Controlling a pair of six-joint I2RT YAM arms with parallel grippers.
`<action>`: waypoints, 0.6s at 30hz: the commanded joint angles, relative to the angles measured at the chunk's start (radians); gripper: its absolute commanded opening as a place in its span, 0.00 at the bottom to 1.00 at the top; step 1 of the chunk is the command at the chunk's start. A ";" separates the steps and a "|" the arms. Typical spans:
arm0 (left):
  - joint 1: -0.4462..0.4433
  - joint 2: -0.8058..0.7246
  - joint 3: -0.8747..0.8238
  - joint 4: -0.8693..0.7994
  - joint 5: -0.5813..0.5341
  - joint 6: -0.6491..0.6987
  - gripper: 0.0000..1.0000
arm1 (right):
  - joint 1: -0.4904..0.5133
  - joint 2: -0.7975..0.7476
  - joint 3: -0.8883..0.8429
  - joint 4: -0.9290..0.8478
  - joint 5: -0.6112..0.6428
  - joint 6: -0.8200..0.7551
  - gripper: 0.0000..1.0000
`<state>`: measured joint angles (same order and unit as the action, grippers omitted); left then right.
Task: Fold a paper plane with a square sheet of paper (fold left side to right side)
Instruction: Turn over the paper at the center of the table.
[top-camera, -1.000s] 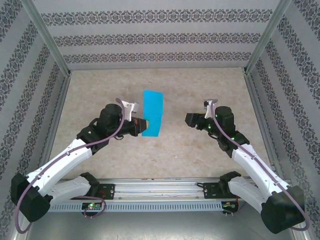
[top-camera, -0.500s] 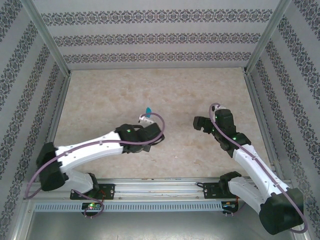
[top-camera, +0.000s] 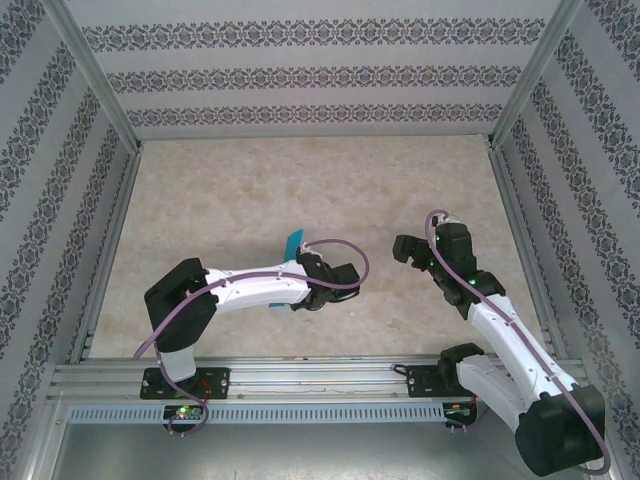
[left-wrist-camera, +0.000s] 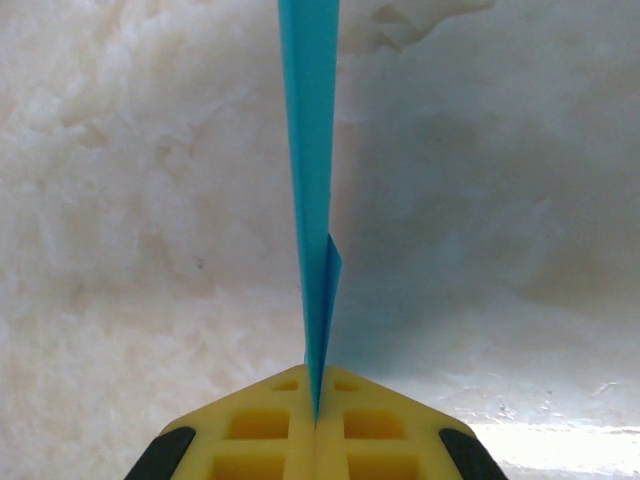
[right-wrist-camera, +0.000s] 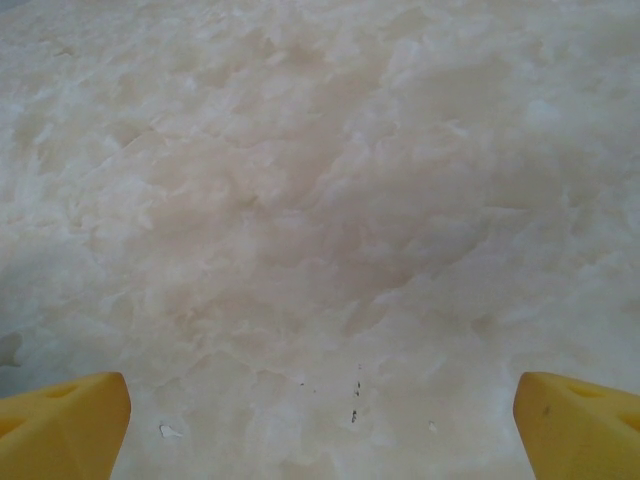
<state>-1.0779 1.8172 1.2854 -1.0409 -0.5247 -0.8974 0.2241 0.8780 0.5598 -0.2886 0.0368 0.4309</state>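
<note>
**Beige table, patterned walls: left arm pinches the paper**

On a mottled beige table (top-camera: 300, 170) ringed by ornament-striped walls (top-camera: 300, 75), the left gripper (left-wrist-camera: 315, 400) is clamped tight on the teal-blue sheet of paper (left-wrist-camera: 310, 150). The sheet is plain, creased narrow and seen edge-on, held near the table's middle. The right gripper (right-wrist-camera: 320, 400) has its yellow fingers (right-wrist-camera: 60, 425) spread wide over bare tabletop.

No words, numbers or signs can be read. The paper (left-wrist-camera: 308, 150) is plain blue. The walls (top-camera: 300, 75) have dark swirly stripes, but those are just a pattern, not letters.
</note>
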 joint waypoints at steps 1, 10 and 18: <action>0.010 0.025 0.024 0.061 0.071 -0.034 0.00 | -0.014 -0.014 -0.012 -0.006 -0.013 0.014 0.98; 0.046 0.047 0.029 0.211 0.228 -0.041 0.16 | -0.028 -0.011 -0.020 -0.007 -0.051 0.014 0.98; 0.097 0.030 0.021 0.431 0.430 0.008 0.38 | -0.115 0.059 -0.010 -0.022 -0.244 0.030 0.98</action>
<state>-1.0050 1.8572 1.3010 -0.7387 -0.1963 -0.9127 0.1402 0.9108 0.5491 -0.2890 -0.1024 0.4431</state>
